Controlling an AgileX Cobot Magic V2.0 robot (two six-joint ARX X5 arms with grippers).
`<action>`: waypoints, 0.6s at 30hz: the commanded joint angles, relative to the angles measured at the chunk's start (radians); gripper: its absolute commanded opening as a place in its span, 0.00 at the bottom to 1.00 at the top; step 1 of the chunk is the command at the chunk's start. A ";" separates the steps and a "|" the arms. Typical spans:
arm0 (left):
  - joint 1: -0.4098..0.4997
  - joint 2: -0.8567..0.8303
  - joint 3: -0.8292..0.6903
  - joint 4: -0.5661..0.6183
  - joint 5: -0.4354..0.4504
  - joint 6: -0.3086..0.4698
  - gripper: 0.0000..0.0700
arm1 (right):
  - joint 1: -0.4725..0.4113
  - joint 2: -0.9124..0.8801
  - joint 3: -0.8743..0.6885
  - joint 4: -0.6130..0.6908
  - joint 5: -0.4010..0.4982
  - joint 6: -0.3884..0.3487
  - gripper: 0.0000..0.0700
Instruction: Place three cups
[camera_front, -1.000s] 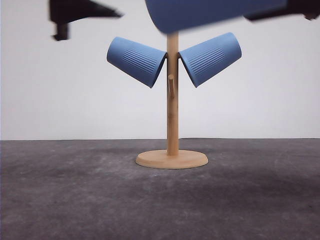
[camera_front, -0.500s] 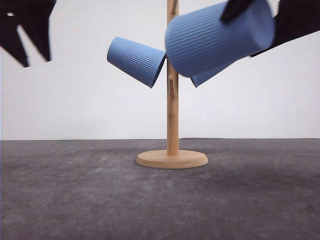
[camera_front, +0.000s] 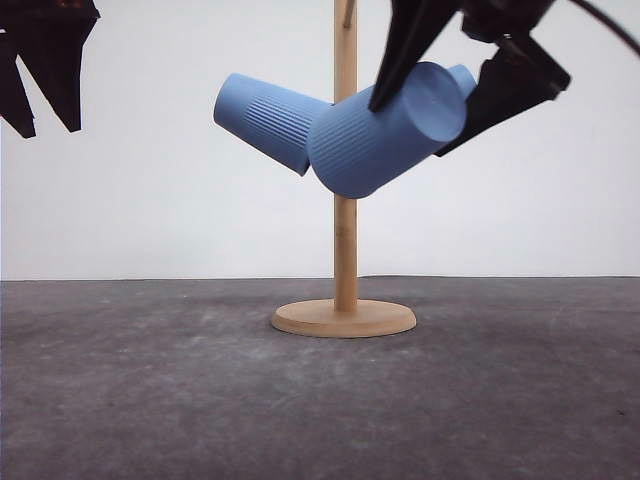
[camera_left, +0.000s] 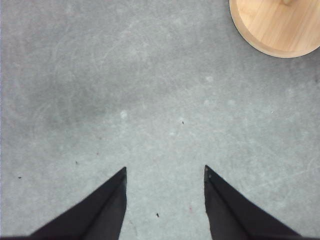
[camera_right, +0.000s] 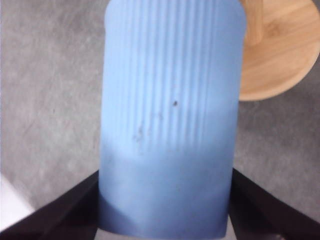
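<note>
High on the wooden cup tree (camera_front: 345, 250), 2 light-blue ribbed cups already hang on pegs: the left cup (camera_front: 268, 121) tilts up and away from the post, and the right hung cup (camera_front: 462, 77) peeks out as a sliver behind the carried one. The 3rd cup (camera_front: 385, 132) is clamped in the right gripper (camera_front: 465, 75), whose dark fingers press on either side of its closed base end; the right wrist view shows the same hold, fingers flanking the ribbed wall (camera_right: 167, 125).

Compared with 1 second ago, this cup has dropped from the top edge of the front view, shrunk in the picture as it moved away from the camera, and tilted so its open mouth points down-left, crossing in front of the post. That reads as the approach to a free peg, likely the short front one now hidden behind it. Hooking the mouth over that peg is what remains.

The left gripper (camera_left: 165, 200) has swung lower at the far left, jaws parted and holding nothing above bare grey table (camera_left: 125, 100), near the tree's round base (camera_left: 280, 25).
</note>
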 joint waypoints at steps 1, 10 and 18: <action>-0.003 0.006 0.024 0.005 -0.006 0.002 0.40 | 0.005 0.037 0.041 0.010 0.003 0.034 0.46; -0.003 0.006 0.024 0.004 -0.006 0.008 0.40 | 0.005 0.173 0.132 0.009 0.027 0.070 0.46; -0.003 0.006 0.024 -0.006 -0.006 0.009 0.40 | 0.003 0.195 0.134 0.051 0.046 0.077 0.72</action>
